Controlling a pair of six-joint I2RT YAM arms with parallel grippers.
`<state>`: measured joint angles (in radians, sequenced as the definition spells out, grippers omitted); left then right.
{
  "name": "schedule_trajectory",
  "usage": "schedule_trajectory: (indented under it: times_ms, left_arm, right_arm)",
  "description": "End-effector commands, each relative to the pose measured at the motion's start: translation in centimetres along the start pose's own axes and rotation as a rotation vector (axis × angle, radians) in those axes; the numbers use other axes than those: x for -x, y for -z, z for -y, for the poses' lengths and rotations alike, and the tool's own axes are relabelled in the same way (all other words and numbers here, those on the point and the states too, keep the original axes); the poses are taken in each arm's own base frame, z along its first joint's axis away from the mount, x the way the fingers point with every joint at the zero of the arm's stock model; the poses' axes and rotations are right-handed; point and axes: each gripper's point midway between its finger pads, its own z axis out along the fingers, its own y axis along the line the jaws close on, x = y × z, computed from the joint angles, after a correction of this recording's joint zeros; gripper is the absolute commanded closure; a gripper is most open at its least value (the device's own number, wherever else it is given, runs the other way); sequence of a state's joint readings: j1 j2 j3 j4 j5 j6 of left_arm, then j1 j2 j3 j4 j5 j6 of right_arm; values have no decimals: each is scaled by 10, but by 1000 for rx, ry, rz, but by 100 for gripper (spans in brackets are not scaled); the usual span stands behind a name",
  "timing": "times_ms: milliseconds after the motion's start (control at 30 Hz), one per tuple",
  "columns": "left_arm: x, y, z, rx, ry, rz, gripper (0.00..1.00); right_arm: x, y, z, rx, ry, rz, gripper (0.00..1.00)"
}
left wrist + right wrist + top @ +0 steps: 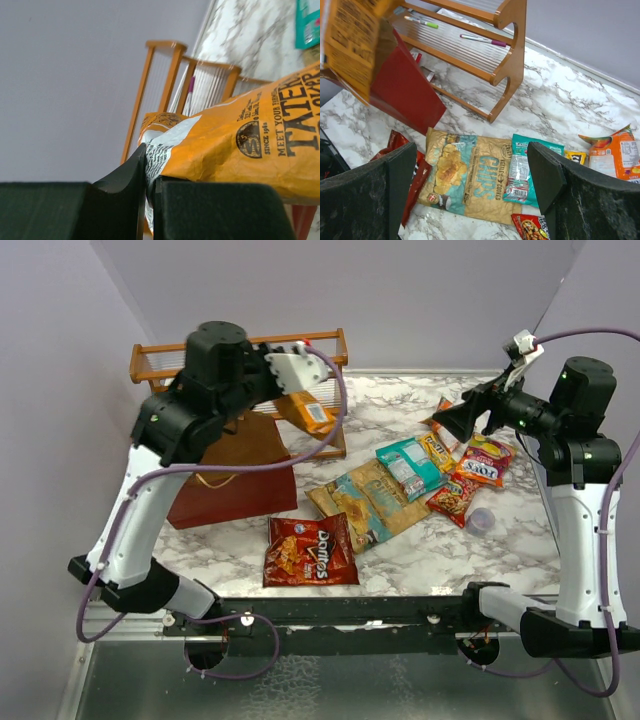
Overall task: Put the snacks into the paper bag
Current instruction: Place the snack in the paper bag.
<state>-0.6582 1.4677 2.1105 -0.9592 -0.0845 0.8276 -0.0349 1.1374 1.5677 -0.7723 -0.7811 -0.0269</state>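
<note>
My left gripper (pixel 288 392) is shut on the end of an orange snack packet (pixel 308 412) and holds it in the air just right of the open top of the dark red paper bag (pixel 232 480). In the left wrist view the jaws (pixel 149 167) pinch the packet's white-printed end (pixel 240 145). My right gripper (pixel 466 418) is open and empty, raised above the snacks at the right. Below it lie a tan-and-teal chip bag (pixel 470 177), a teal packet (pixel 525 170) and a red Doritos bag (pixel 310 550). Small red packets (pixel 485 462) and an orange packet (pixel 615 155) lie further right.
A wooden slatted rack (pixel 160 360) stands at the back, just behind the bag, with pens on it (pixel 477 40). A small purple cup (pixel 481 521) sits by the right arm. Grey walls close in the left, back and right.
</note>
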Motion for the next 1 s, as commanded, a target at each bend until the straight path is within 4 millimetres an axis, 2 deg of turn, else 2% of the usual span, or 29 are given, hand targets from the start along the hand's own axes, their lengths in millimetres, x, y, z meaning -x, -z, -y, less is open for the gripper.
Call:
schedule_trajectory:
  times_ms: [0, 200, 300, 400, 567, 800, 967]
  left_arm:
    - [-30, 76, -54, 214, 83, -64, 100]
    - [-75, 124, -71, 349, 173, -172, 100]
    - [-95, 139, -70, 396, 202, -231, 100]
    - [-116, 145, -70, 436, 227, -298, 100]
    - [-141, 137, -67, 451, 276, -374, 100]
    - [-143, 120, -58, 407, 347, -345, 100]
    - [-154, 107, -50, 363, 393, -401, 100]
  right_arm:
    - [-7, 3, 10, -49, 4, -16, 8]
    - [-8, 3, 11, -39, -6, -17, 8]
    - [-7, 3, 9, -29, -9, -15, 8]
    - [-8, 4, 6, -13, -11, -13, 8]
    - [-10, 4, 0, 15, -20, -13, 8]
    - [-11, 5, -3, 26, -17, -12, 8]
    - [-8, 6, -4, 30, -9, -8, 8]
